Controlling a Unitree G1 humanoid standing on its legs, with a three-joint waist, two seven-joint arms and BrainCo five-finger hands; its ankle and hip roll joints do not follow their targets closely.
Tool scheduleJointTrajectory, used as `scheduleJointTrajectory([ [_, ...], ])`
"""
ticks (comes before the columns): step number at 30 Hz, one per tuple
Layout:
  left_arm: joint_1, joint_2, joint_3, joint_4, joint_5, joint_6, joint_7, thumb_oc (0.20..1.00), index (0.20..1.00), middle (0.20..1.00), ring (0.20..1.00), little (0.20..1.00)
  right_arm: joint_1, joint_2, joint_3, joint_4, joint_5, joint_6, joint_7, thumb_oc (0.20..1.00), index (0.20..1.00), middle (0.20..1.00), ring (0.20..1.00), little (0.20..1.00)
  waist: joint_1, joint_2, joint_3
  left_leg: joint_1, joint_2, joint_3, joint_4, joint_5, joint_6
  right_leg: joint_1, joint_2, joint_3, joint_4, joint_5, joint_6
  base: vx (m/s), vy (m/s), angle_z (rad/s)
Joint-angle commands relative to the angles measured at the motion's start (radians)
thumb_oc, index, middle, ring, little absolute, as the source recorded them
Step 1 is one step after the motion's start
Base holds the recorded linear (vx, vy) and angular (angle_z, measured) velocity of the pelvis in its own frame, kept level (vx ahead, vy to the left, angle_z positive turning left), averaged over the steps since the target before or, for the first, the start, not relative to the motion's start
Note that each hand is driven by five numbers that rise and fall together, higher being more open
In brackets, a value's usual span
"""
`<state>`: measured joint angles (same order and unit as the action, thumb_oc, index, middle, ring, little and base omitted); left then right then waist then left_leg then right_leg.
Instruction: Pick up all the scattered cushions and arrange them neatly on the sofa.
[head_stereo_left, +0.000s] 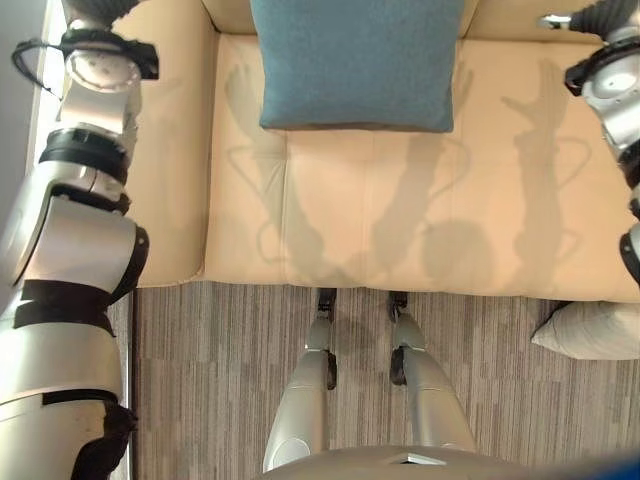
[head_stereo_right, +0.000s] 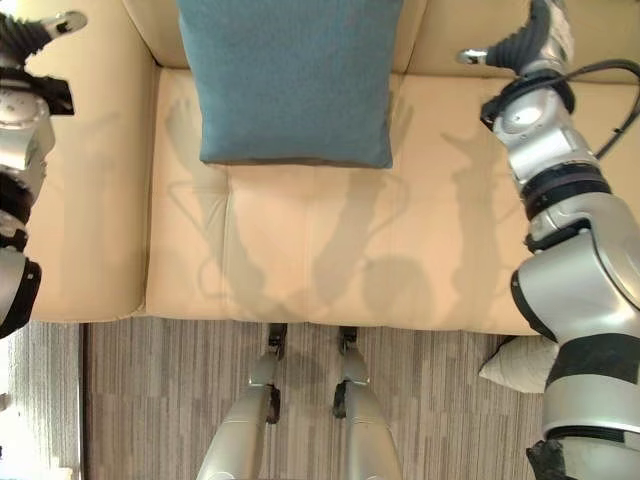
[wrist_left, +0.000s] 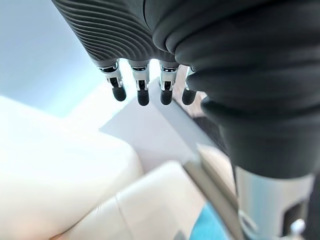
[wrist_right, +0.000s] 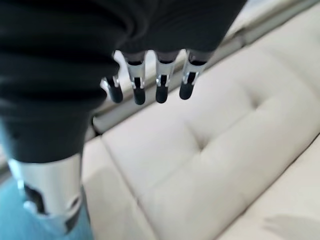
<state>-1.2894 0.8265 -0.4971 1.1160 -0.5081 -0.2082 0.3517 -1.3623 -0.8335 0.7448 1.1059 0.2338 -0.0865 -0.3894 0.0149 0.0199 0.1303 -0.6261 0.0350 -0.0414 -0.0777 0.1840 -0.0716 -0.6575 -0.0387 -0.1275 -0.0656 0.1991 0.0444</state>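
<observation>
One blue cushion (head_stereo_left: 355, 62) is already propped on the sofa (head_stereo_left: 400, 215) against its backrest, while a pale cushion (head_stereo_left: 596, 330) is left on the floor beside the sofa's front edge — both the left hand (wrist_left: 142, 87) and right hand (wrist_right: 150, 85) are held empty, fingers relaxed and straight.

So there's a cream sofa (head_stereo_left: 420, 220) with a smooth leather-looking seat, and one teal cushion (head_stereo_left: 355, 60) sits on it, up at the back of the seat, towards the left end, leaning against the backrest. The rest of the seat in front of it is bare. The floor (head_stereo_left: 220, 380) in front is striped grey-brown carpet, and a pale grey cushion (head_stereo_left: 595, 330) lies on it just beside the sofa's front edge, off to the robot's right.
</observation>
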Motion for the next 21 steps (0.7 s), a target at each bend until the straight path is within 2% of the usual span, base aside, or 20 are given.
scheduleJointTrajectory([
  [1, 0.136, 0.008, 0.036, -0.169, -0.063, -0.106, -0.04, 1.0, 1.0, 1.0, 1.0, 1.0, 0.136, -0.028, -0.064, -0.049, -0.004, -0.031, 0.028, 1.0, 1.0, 1.0, 1.0, 1.0, 0.034, -0.038, -0.039, 0.083, -0.037, -0.007, -0.01, -0.048, -0.056, 0.12, -0.04, -0.049, -0.022, -0.071, 0.1, 0.0, 0.0, 0.0],
  [5, 0.524, 0.027, 0.213, -0.439, -0.086, -0.127, -0.117, 1.0, 1.0, 1.0, 1.0, 1.0, 0.459, -0.054, -0.24, -0.258, -0.048, -0.052, 0.077, 1.0, 1.0, 1.0, 1.0, 1.0, 0.032, -0.049, -0.038, 0.192, -0.032, 0.009, -0.01, -0.076, -0.052, 0.238, -0.043, -0.063, -0.022, -0.093, 0.097, 0.04, 0.002, 0.08],
  [6, 0.826, -0.012, 0.342, -0.583, -0.094, -0.113, -0.185, 1.0, 1.0, 1.0, 1.0, 1.0, 0.719, -0.005, -0.377, -0.366, -0.095, -0.059, 0.126, 1.0, 1.0, 1.0, 1.0, 1.0, 0.025, -0.053, -0.047, 0.269, -0.023, 0.017, -0.01, -0.096, -0.044, 0.32, -0.048, -0.067, -0.022, -0.108, 0.098, 0.07, 0.01, 0.02],
  [7, 0.829, -0.012, 0.343, -0.586, -0.094, -0.112, -0.184, 1.0, 1.0, 1.0, 1.0, 1.0, 0.722, -0.005, -0.379, -0.368, -0.096, -0.058, 0.126, 1.0, 1.0, 1.0, 1.0, 1.0, 0.023, -0.054, -0.05, 0.265, -0.025, 0.017, -0.01, -0.093, -0.043, 0.317, -0.049, -0.068, -0.022, -0.106, 0.098, 0.12, 0.005, 0.01],
  [8, 0.981, -0.071, 0.401, -0.617, -0.078, -0.081, -0.224, 1.0, 1.0, 1.0, 1.0, 1.0, 0.854, 0.037, -0.446, -0.407, -0.149, -0.054, 0.157, 1.0, 1.0, 1.0, 1.0, 1.0, 0.019, -0.052, -0.061, 0.31, -0.02, 0.021, -0.01, -0.102, -0.035, 0.362, -0.05, -0.07, -0.022, -0.121, 0.096, 0.09, -0.002, 0.04],
  [11, 1.179, -0.174, 0.457, -0.605, -0.044, -0.043, -0.272, 1.0, 1.0, 1.0, 1.0, 1.0, 1.039, 0.114, -0.53, -0.443, -0.203, -0.055, 0.199, 1.0, 1.0, 1.0, 1.0, 1.0, 0.013, -0.051, -0.073, 0.385, -0.013, 0.023, -0.01, -0.119, -0.026, 0.437, -0.049, -0.073, -0.022, -0.139, 0.095, 0.09, -0.009, 0.01],
  [12, 1.251, -0.215, 0.474, -0.554, 0.009, -0.023, -0.3, 1.0, 1.0, 1.0, 1.0, 1.0, 1.116, 0.135, -0.549, -0.416, -0.255, -0.054, 0.22, 1.0, 1.0, 1.0, 1.0, 1.0, 0.014, -0.051, -0.082, 0.429, -0.006, 0.028, -0.01, -0.13, -0.023, 0.48, -0.044, -0.076, -0.022, -0.149, 0.091, 0.07, -0.008, 0.03],
  [13, 1.251, -0.215, 0.474, -0.554, 0.009, -0.023, -0.3, 1.0, 1.0, 1.0, 1.0, 1.0, 1.116, 0.136, -0.55, -0.417, -0.255, -0.054, 0.22, 1.0, 1.0, 1.0, 1.0, 1.0, 0.013, -0.052, -0.084, 0.426, -0.008, 0.027, -0.01, -0.127, -0.023, 0.477, -0.046, -0.077, -0.022, -0.147, 0.092, 0.08, -0.012, 0.04],
  [15, 1.313, -0.288, 0.456, -0.422, 0.112, 0.013, -0.327, 1.0, 1.0, 1.0, 1.0, 1.0, 1.187, 0.197, -0.559, -0.369, -0.308, -0.047, 0.242, 1.0, 1.0, 1.0, 1.0, 1.0, 0.013, -0.053, -0.095, 0.478, -0.001, 0.035, -0.01, -0.138, -0.017, 0.527, -0.042, -0.082, -0.022, -0.16, 0.088, 0.01, -0.006, 0.02],
  [17, 1.344, -0.363, 0.454, -0.315, 0.144, 0.033, -0.342, 1.0, 1.0, 1.0, 1.0, 1.0, 1.218, 0.241, -0.55, -0.324, -0.339, -0.045, 0.251, 1.0, 1.0, 1.0, 1.0, 1.0, 0.014, -0.053, -0.101, 0.509, 0.005, 0.041, -0.01, -0.145, -0.015, 0.56, -0.039, -0.081, -0.022, -0.168, 0.085, -0.01, -0.014, -0.03],
  [19, 1.35, -0.466, 0.438, -0.053, 0.277, 0.066, -0.346, 1.0, 1.0, 1.0, 1.0, 1.0, 1.249, 0.323, -0.535, -0.182, -0.353, -0.037, 0.268, 1.0, 1.0, 1.0, 1.0, 1.0, 0.013, -0.055, -0.115, 0.56, 0.013, 0.049, -0.01, -0.158, -0.013, 0.612, -0.03, -0.079, -0.022, -0.185, 0.078, -0.03, -0.054, -0.04],
  [21, 1.351, -0.507, 0.469, 0.075, 0.301, 0.091, -0.35, 1.0, 1.0, 1.0, 1.0, 1.0, 1.264, 0.373, -0.533, -0.07, -0.349, -0.023, 0.282, 1.0, 1.0, 1.0, 1.0, 1.0, 0.018, -0.059, -0.125, 0.593, 0.018, 0.049, -0.01, -0.167, -0.012, 0.644, -0.023, -0.081, -0.022, -0.198, 0.071, -0.01, -0.076, 0.02],
])
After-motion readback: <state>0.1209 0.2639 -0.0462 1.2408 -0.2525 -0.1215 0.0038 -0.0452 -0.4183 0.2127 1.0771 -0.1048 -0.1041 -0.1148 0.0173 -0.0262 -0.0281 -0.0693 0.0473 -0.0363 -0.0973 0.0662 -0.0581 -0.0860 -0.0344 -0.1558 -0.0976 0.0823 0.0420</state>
